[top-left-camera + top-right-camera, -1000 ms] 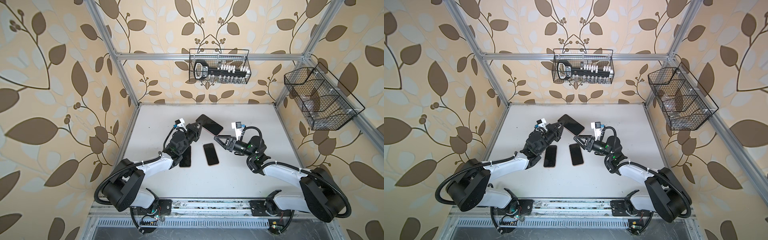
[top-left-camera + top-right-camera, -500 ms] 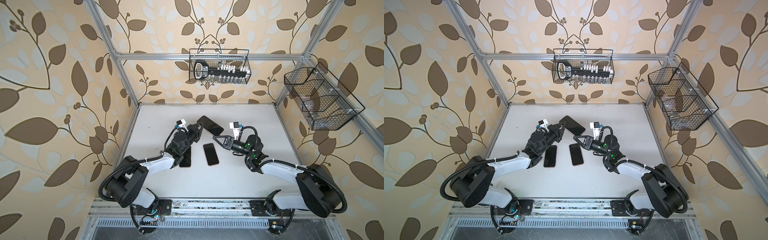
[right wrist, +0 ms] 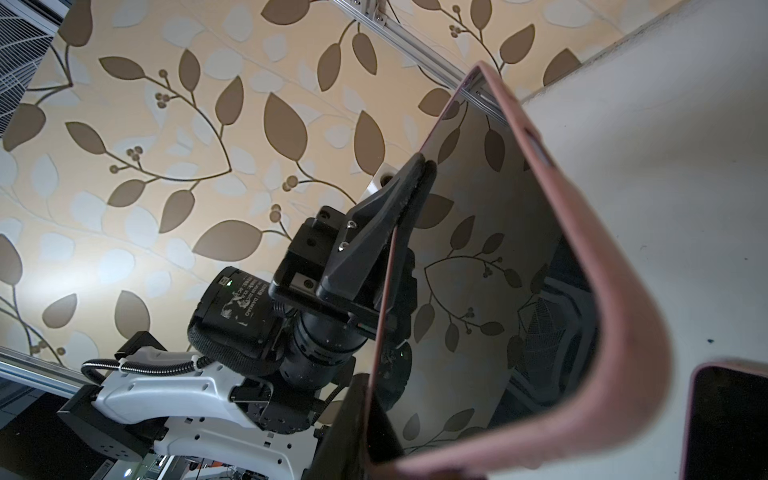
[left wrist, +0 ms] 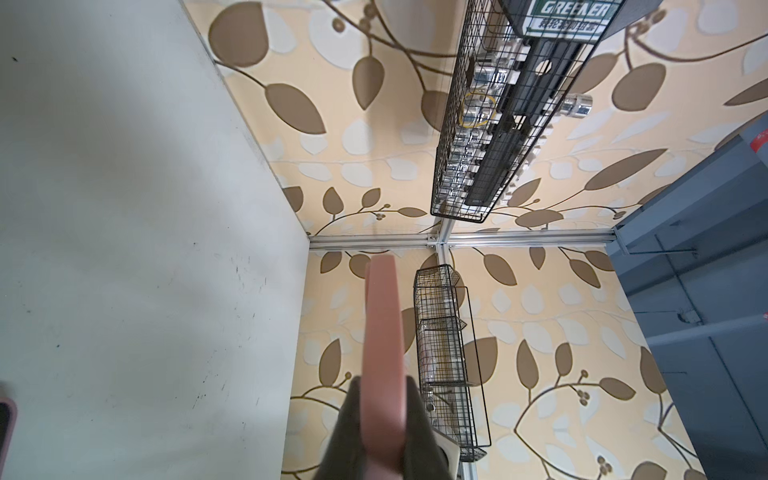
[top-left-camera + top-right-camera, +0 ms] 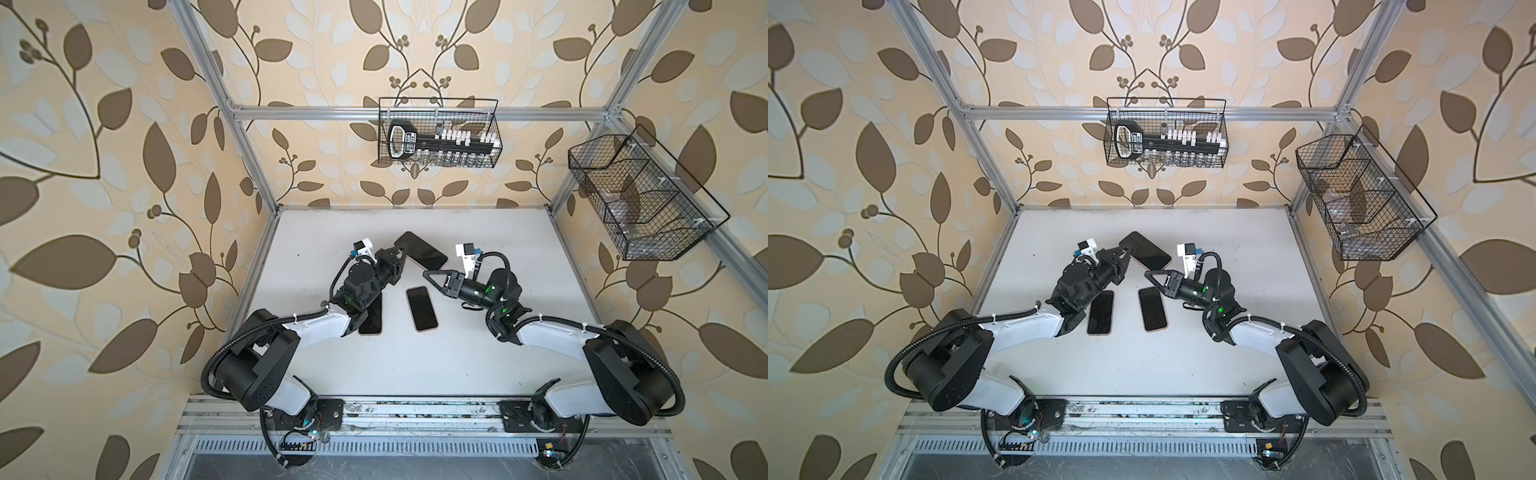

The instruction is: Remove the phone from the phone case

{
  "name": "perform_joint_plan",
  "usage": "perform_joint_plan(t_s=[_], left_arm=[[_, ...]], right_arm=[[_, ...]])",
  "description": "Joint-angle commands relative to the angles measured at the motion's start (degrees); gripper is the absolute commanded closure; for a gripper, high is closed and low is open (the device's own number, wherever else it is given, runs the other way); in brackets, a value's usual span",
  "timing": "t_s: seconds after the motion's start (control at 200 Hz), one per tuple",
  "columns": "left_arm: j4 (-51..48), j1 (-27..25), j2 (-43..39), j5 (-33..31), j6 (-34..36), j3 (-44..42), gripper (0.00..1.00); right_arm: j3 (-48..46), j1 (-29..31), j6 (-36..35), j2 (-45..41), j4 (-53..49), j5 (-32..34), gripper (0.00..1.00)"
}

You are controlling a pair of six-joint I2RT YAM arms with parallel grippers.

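Leverage matters: left gripper point(image 5: 402, 251) clamps the phone point(image 5: 422, 251), in its pink phone case point(image 3: 594, 249), aloft at twelve o'clock of table point(image 5: 478, 353) centre. Right gripper point(image 5: 430, 275) sits near its six o'clock (jaws' state unclear); pinch only the case lip, then peel.

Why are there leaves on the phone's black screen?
Right wrist view: the phone has a glossy screen that mirrors the leafy wallpaper. Left wrist view: its pink case, pinched in the left gripper, sits close and looks soft. Both top views: that screen just looks dark.
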Motion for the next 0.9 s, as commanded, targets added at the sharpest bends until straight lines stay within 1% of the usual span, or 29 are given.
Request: perform_joint_plan(t_s=[0.0,0.255,0.495,0.68,0.83,0.845,0.895], left_arm=[[7.0,-0.4,-0.5,0.4,-0.1,2.3,1.00],[7.4,-0.5,-0.6,-0.6,-0.5,1.7,1.00],[7.5,-0.5,-0.7,-0.9,-2.6,1.6,1.00],[6.6,-0.5,-1.6,-0.5,-5.4,1.5,1.00],[5.4,-0.7,-1.6,0.0,-6.9,1.8,1.00],[5.4,-0.7,-3.2,0.1,-6.9,1.8,1.00],[5.3,-0.7,-3.7,0.3,-7.2,2.1,1.00]], right_arm=[[1.6,0.5,0.2,0.4,2.9,0.8,0.83],[0.6,0.7,-1.4,-0.1,2.6,1.4,0.87],[-0.4,0.6,-5.2,-0.1,2.1,1.4,0.91],[-1.3,0.3,-10.0,-0.1,2.0,1.6,0.94],[-1.9,0.2,-14.5,-0.2,1.7,1.5,0.95],[-1.9,0.1,-15.1,-0.2,1.2,1.5,0.95],[-1.9,0.1,-16.2,-0.4,0.4,1.9,0.95]])
